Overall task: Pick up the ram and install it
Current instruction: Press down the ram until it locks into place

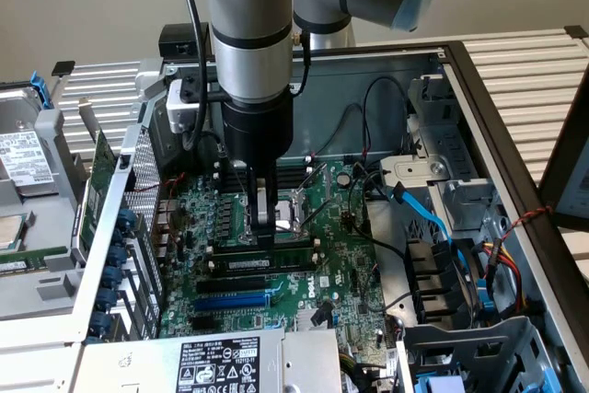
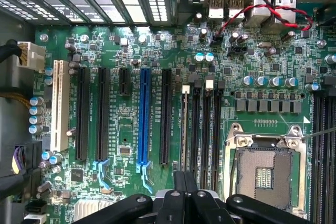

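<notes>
The motherboard (image 2: pixel 157 124) is matt green circuit board, dotted with small shiny metal-topped capacitors. Its long slots (image 2: pixel 165 116) look like black plastic, one blue slot (image 2: pixel 144 116) glossier, one white slot (image 2: pixel 60 106) (also plastic). The empty CPU socket (image 2: pixel 265 169) has a bright, smooth metal frame. The case wall (image 1: pixel 386 71) is dull grey sheet metal. The arm (image 1: pixel 248 34) shows brushed silvery metal above a matt black section, and the gripper (image 2: pixel 184 203) is smooth black plastic or metal
</notes>
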Controlling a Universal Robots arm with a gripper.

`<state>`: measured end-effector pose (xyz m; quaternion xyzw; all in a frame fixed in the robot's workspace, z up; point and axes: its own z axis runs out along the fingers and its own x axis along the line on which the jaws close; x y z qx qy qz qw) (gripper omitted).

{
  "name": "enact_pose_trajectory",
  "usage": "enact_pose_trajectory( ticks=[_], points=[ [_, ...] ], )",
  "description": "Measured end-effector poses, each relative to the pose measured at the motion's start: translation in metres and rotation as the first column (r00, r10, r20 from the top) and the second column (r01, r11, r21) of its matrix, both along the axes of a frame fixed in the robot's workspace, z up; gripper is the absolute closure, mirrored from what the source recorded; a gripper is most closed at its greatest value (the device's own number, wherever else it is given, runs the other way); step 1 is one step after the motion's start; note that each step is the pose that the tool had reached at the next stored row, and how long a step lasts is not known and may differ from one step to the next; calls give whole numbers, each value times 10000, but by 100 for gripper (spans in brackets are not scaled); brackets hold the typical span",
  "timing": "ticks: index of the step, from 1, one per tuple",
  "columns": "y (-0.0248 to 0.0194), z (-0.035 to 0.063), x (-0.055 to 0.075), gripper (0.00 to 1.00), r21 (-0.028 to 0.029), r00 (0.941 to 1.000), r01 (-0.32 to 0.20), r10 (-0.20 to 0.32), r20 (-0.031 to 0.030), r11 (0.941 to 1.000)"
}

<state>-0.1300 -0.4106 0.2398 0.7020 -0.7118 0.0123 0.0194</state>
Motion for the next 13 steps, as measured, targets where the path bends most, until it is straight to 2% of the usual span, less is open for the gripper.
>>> enact_pose_trajectory(
  ticks=[3,13],
  points=[
    [0,32,0,89,0,10000,0,0,0,10000],
    [0,36,0,89,3,10000,0,0,1,10000]
  ],
)
